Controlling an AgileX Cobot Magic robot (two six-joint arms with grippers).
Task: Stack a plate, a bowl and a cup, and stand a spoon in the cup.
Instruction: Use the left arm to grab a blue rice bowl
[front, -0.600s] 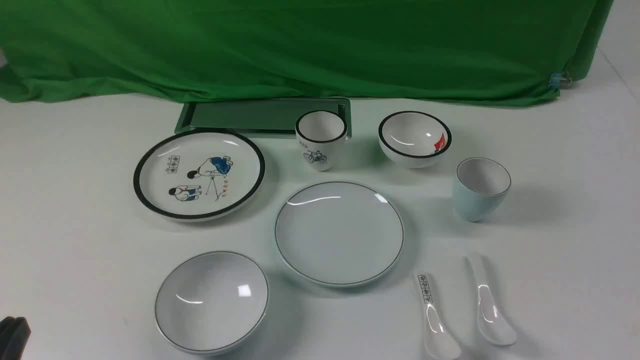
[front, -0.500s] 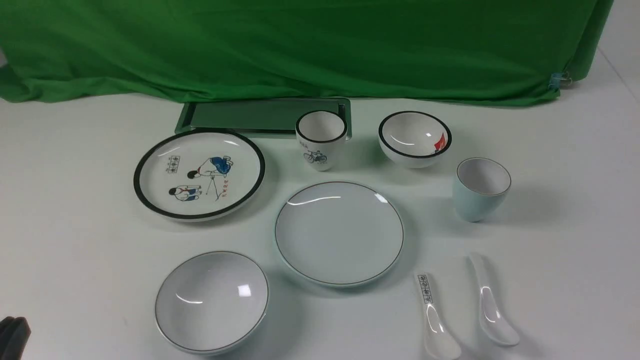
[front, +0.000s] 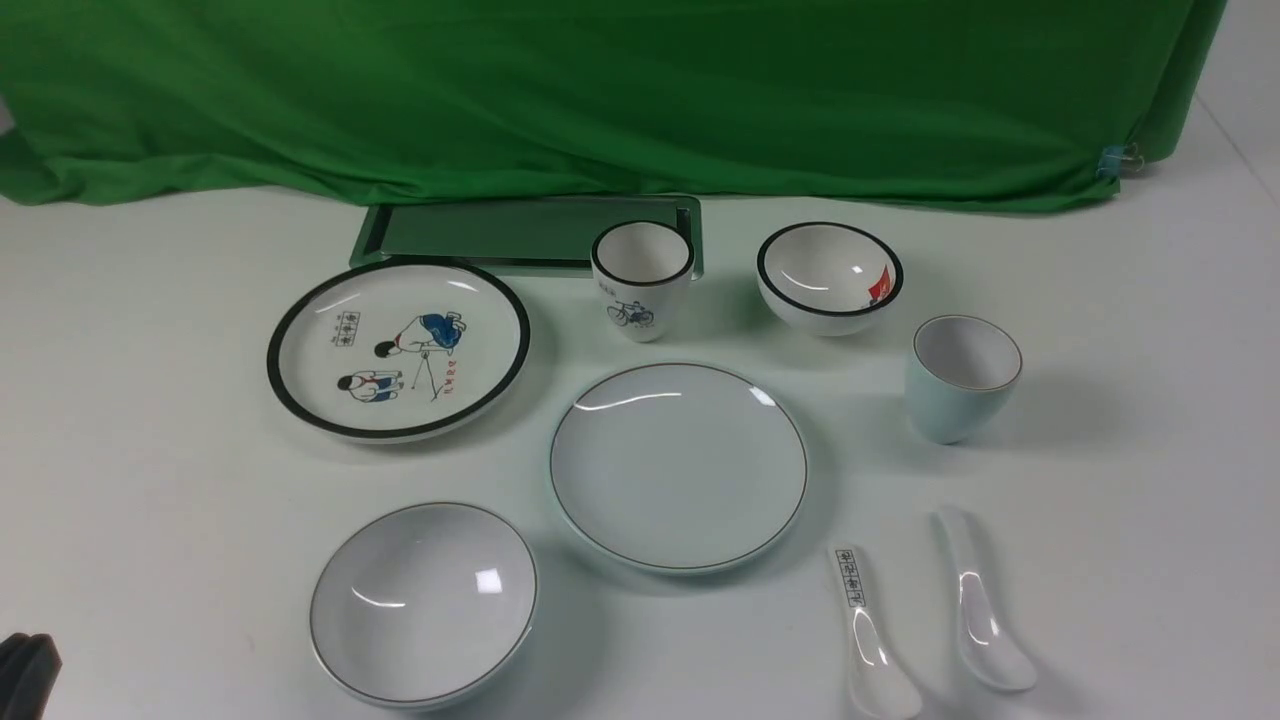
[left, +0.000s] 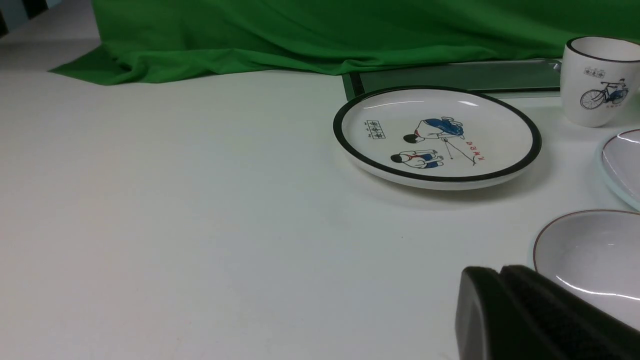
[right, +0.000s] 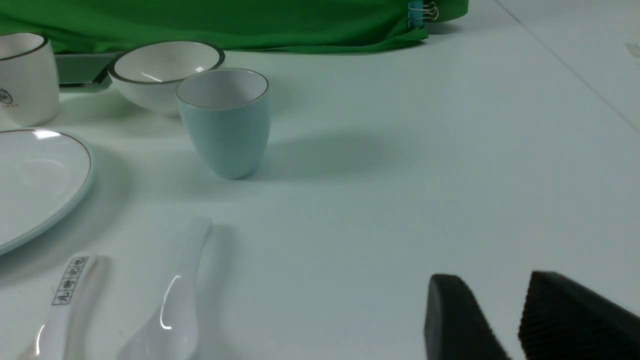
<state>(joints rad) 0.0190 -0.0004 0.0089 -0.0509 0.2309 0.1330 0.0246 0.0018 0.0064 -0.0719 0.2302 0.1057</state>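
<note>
The plain plate lies mid-table, and its edge shows in both wrist views. Near left of it sits the wide plain bowl. The pale blue cup stands upright at the right. The plain white spoon lies near the front right. My left gripper is shut and empty at the front left, just short of the bowl. My right gripper is open and empty over bare table right of the spoon, and is out of the front view.
A cartoon plate with a black rim lies at the back left. Behind the plain plate are a bicycle cup, a black-rimmed bowl and a green tray. A labelled spoon lies beside the plain one. Green cloth covers the back.
</note>
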